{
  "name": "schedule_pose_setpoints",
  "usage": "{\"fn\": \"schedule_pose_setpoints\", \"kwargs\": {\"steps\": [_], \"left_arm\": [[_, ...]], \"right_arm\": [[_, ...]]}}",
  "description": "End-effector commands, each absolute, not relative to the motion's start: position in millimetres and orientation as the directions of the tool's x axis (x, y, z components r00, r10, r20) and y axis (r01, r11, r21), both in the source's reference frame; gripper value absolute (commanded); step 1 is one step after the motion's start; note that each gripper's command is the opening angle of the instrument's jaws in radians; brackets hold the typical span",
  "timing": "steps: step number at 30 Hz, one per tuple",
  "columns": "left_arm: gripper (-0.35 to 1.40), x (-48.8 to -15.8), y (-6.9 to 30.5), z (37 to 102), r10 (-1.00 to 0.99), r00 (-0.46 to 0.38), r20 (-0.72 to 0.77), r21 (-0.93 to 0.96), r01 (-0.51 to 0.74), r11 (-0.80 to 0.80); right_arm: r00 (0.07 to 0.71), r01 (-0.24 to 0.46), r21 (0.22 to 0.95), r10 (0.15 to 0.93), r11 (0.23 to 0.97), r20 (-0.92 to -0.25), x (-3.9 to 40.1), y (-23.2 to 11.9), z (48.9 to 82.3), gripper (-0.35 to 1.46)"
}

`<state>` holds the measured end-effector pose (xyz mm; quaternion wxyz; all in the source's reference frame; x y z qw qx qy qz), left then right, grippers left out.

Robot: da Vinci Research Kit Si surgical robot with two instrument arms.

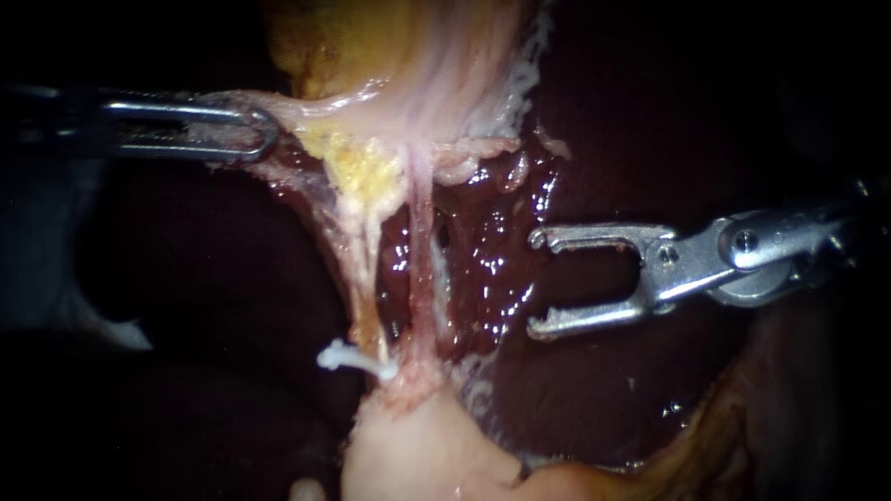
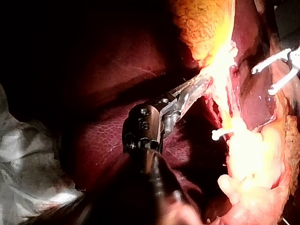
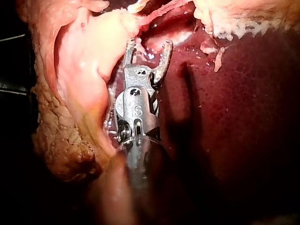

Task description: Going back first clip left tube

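Two thin tubes run side by side down the middle of the endoscope view: the yellowish left tube [image 1: 364, 269] and the pink right tube [image 1: 423, 269]. A white clip [image 1: 348, 357] [image 2: 220, 134] sits across the lower end of the left tube. My right instrument [image 1: 535, 283] [image 3: 149, 46] [image 2: 263, 80] stands to the right of both tubes, apart from them, with its forked jaws open and empty over the liver [image 1: 603, 390]. My left instrument [image 1: 255, 130] [image 2: 199, 84] is shut on a pale flap of gallbladder tissue [image 1: 316, 111] where the tubes begin, stretching it to the left.
Yellow fatty tissue [image 1: 306, 46] lies above the tubes. A pale lump of tissue [image 1: 418, 455] lies below them. Wet dark red liver bed [image 1: 492, 269] shows between the tubes and my right instrument's jaws. White cloth [image 2: 28, 159] lies beside my left instrument's shaft.
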<state>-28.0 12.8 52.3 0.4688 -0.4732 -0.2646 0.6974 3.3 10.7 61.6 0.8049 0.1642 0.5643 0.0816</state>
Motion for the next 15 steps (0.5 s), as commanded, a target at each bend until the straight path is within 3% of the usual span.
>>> {"fn": "schedule_pose_setpoints", "kwargs": {"steps": [1,15], "left_arm": [[-0.35,-28.3,12.8,52.5,0.903,-0.113,-0.415,-0.81,-0.406,-0.424],[-0.35,-30.1,12.4,54.3,0.894,-0.113,-0.434,-0.795,-0.418,-0.44]], "right_arm": [[0.35,0.055,0.357,0.317,0.933,-0.882,3.3,10.7,61.6,0.5],[0.349,0.058,0.358,0.317,0.932,-0.882,3.3,10.6,61.5,0.5]]}}
